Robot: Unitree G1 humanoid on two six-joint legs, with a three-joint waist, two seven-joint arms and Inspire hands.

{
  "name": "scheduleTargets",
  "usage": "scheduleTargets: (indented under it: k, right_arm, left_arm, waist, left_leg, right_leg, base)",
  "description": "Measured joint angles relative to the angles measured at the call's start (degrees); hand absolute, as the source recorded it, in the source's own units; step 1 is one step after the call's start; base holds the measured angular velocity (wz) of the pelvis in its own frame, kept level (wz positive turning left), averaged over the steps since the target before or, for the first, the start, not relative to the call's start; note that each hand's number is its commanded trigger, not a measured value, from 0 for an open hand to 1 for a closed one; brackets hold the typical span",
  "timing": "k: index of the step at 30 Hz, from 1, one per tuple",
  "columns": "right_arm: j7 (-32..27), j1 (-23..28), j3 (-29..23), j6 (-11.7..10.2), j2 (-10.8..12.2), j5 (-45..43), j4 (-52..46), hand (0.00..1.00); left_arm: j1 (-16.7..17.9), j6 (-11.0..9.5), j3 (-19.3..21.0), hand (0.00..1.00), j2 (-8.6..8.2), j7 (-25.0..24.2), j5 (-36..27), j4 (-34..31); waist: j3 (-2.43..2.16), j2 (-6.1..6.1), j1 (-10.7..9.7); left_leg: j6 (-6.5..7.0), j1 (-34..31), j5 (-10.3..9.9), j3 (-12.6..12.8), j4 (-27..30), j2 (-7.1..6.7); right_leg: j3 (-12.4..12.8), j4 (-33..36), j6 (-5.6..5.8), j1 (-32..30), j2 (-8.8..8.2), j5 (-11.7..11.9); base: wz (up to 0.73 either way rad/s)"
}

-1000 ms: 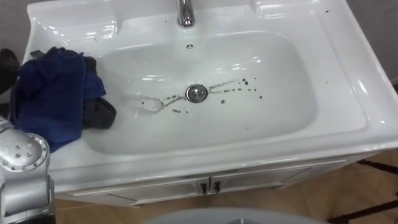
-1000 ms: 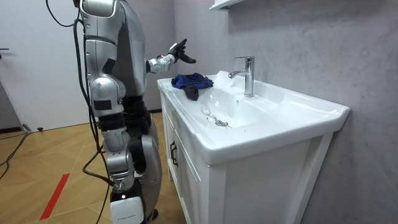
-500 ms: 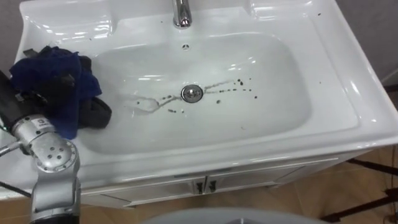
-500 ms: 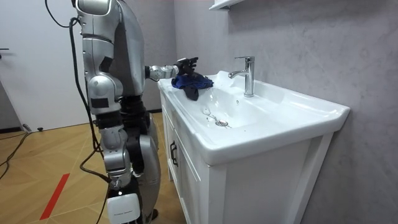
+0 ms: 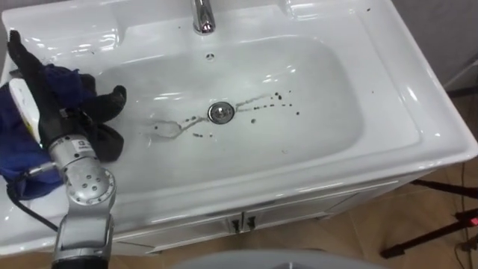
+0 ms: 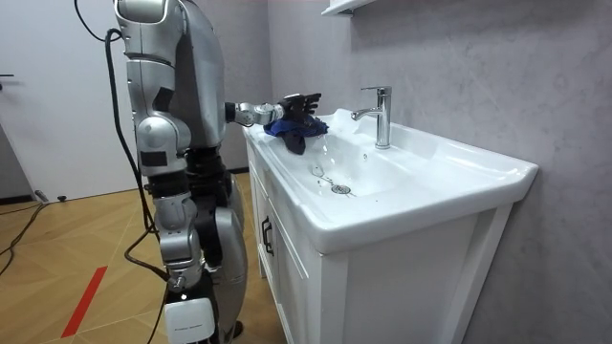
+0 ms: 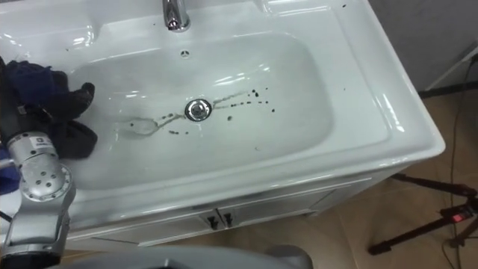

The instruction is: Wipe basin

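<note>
A white basin (image 5: 418,112) has dark specks (image 5: 280,97) and smears around its drain (image 5: 219,112). A blue cloth (image 5: 22,146) with a dark part lies bunched on the basin's left rim, partly hanging into the bowl. My left hand (image 5: 67,112) lies on top of the cloth with its fingers stretched out and its thumb pointing toward the bowl. In the room view I stand at the front of the vanity, the left hand (image 6: 304,99) reaching over the cloth (image 6: 292,126).
A chrome tap (image 5: 200,15) stands at the back middle of the basin. Cabinet doors (image 5: 243,222) sit below the front edge. A dark stand's legs (image 5: 441,224) are on the wooden floor to the right.
My left hand came in from outside the basin's left edge and settled onto the blue cloth. The eye view shifted slightly as my head moved.
</note>
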Motion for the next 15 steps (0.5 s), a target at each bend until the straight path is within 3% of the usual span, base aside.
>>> scheduleTargets:
  k: [3,15]
  right_arm:
    - [0.1,0.2,0.0,0.1,0.0,0.0,0.1,0.0]
    - [0.0,0.4,0.1,0.4,-0.1,0.0,0.0,0.0]
  left_arm:
    - [0.0,0.0,0.0,0.0,0.0,-0.2,0.2,0.0]
    - [0.1,0.0,-1.3,0.0,0.46,-0.2,11.3,1.7]
  waist:
    - [0.0,0.06,0.0]
    - [-0.04,0.05,0.2]
  left_leg:
    - [0.0,0.0,0.0,0.0,0.0,0.01]
    - [0.0,0.0,0.0,0.2,0.1,-0.01]
  right_leg:
    - [0.0,0.0,0.0,0.0,0.0,0.0]
    - [0.0,0.1,-0.09,0.0,0.01,0.1]
  base:
    - [0.0]
    - [0.0]
